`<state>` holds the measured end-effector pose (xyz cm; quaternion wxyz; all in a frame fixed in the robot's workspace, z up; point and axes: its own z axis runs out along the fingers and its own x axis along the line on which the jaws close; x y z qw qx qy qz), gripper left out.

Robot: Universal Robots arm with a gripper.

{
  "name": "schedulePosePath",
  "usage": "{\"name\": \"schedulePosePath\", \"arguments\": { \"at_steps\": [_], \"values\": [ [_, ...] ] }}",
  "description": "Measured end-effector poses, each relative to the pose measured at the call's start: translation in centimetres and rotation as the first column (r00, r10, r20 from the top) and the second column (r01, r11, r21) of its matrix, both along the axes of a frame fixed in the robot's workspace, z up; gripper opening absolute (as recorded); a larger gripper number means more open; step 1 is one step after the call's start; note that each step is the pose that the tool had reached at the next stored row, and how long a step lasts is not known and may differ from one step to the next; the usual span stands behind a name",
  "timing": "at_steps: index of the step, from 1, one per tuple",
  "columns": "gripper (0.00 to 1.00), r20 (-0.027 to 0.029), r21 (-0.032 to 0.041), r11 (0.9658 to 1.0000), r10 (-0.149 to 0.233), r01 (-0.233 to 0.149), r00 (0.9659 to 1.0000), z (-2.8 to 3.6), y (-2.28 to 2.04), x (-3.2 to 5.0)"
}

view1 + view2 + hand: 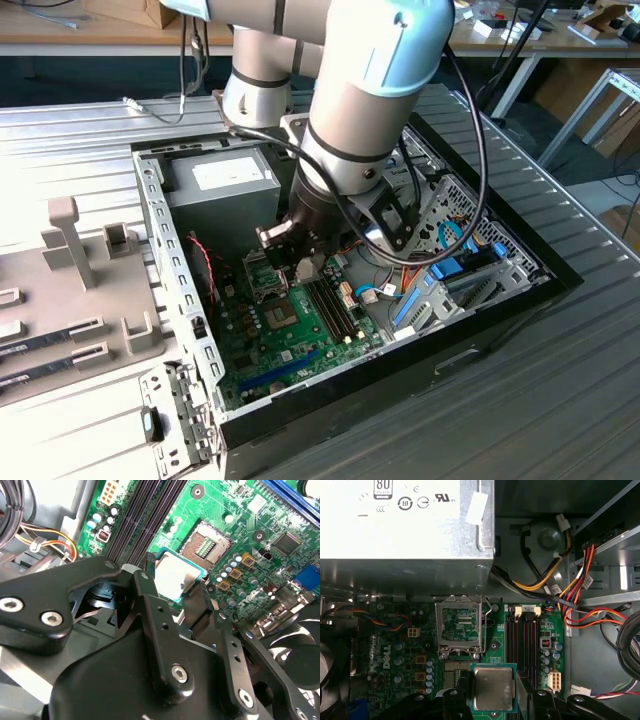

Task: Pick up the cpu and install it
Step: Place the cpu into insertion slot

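**Chip gripped above the board, just beside the open socket**

Nearest me is the black wall of the open computer case (480, 345), lying flat on a ribbed grey table (560, 400). Inside it, the green board (290, 345) faces up, with dark memory slots (335, 310) running along it.

Over the board, 1 grey arm (370, 90) reaches down into the case, and its gripper (290, 262) hangs low above the middle of the board. In both wrist views its 2 black fingers (461, 700) (150, 595) are closed on opposite edges of the cpu (492, 687) (172, 575), silver top up and roughly level. The chip is off the board, held partly over the memory slots. It sits just beside the bare socket (207, 542), not in it.

Past the socket, the hinged metal frame (459, 627) is flipped open. Beyond that, the grey power-supply box (225, 180) fills the far corner of the case, with bundled coloured wires (570, 587) running out beside it.

On the exterior view's left, a grey holder tray (70, 300) rests on the table, apart from the case.
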<state>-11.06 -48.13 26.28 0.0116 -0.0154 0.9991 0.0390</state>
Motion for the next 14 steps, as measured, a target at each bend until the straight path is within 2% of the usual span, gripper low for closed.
{"name": "schedulePosePath", "arguments": {
  "at_steps": [4,9,14],
  "values": [
    [0.47,0.0001,0.0001,1.0000,0.000,0.000,1.0000,-0.09,0.00,-0.19],
    [0.47,0.0001,0.0000,1.0000,0.000,0.000,1.0000,-0.40,0.00,-0.92],
    [0.47,0.0001,0.0001,1.0000,0.000,0.000,1.0000,-1.16,0.00,-1.33]
  ]
}}
